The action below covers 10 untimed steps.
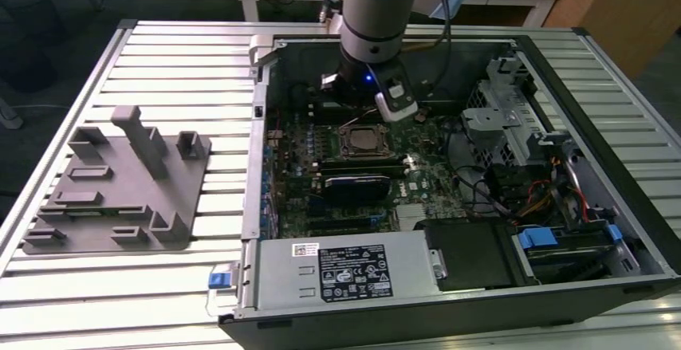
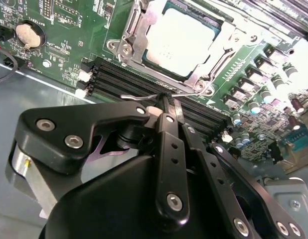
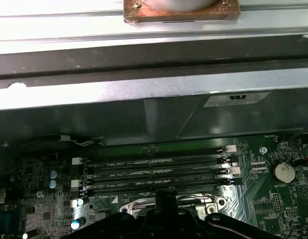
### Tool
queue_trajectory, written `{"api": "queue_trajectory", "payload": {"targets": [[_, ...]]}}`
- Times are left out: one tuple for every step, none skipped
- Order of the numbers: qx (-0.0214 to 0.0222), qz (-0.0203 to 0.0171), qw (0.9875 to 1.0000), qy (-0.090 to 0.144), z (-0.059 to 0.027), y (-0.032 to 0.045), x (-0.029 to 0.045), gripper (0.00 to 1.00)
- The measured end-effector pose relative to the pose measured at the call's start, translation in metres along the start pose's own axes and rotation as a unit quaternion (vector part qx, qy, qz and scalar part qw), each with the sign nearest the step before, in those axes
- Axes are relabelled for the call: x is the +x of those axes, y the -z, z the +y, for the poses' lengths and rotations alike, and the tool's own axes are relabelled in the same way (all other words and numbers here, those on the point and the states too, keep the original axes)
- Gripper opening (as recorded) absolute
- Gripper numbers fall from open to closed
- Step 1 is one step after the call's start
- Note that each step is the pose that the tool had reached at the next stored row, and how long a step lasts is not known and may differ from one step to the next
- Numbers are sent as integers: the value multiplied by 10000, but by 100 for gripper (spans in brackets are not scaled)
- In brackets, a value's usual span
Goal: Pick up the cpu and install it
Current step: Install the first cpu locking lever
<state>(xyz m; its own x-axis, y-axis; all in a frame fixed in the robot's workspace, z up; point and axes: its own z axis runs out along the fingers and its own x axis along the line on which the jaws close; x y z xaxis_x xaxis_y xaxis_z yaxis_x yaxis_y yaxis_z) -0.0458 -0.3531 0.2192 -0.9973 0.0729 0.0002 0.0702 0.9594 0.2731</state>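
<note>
The cpu [image 1: 362, 137] lies flat in the black-framed socket on the motherboard inside the open computer case, silvery top up. In the second wrist view the cpu [image 2: 184, 42] sits under the metal retaining frame [image 2: 131, 30]. My gripper [image 2: 166, 102] hangs just beside the socket over the memory slots [image 2: 124, 82]. Its black fingers [image 2: 170, 149] are shut together, with the tips at the thin wire lever [image 2: 139, 96] of the socket. In the exterior view the gripper [image 1: 375, 104] stands just behind the socket. It holds nothing.
A grey plastic fixture block [image 1: 117, 182] stands on the slatted table at the exterior view's left. The case holds a power supply [image 1: 340, 274], a black drive [image 1: 474, 254], drive cages and cables [image 1: 511, 182]. A coin battery [image 2: 29, 34] sits on the board.
</note>
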Motion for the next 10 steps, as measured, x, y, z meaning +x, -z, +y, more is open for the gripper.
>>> {"api": "queue_trajectory", "payload": {"targets": [[0, 0, 10000, 0, 0, -4, -3, 11], [0, 0, 10000, 0, 0, -9, -6, 11], [1, 0, 10000, 0, 0, -12, -10, 11], [0, 0, 10000, 0, 0, -16, -14, 11], [0, 0, 10000, 0, 1, -20, -19, 11], [0, 0, 10000, 0, 1, -23, -23, 11], [0, 0, 10000, 0, 2, -26, -26, 11], [0, 0, 10000, -1, 2, -28, -29, 11], [0, 0, 10000, -1, 3, -30, -30, 11], [1, 0, 10000, -1, 3, -31, -31, 11]]}}
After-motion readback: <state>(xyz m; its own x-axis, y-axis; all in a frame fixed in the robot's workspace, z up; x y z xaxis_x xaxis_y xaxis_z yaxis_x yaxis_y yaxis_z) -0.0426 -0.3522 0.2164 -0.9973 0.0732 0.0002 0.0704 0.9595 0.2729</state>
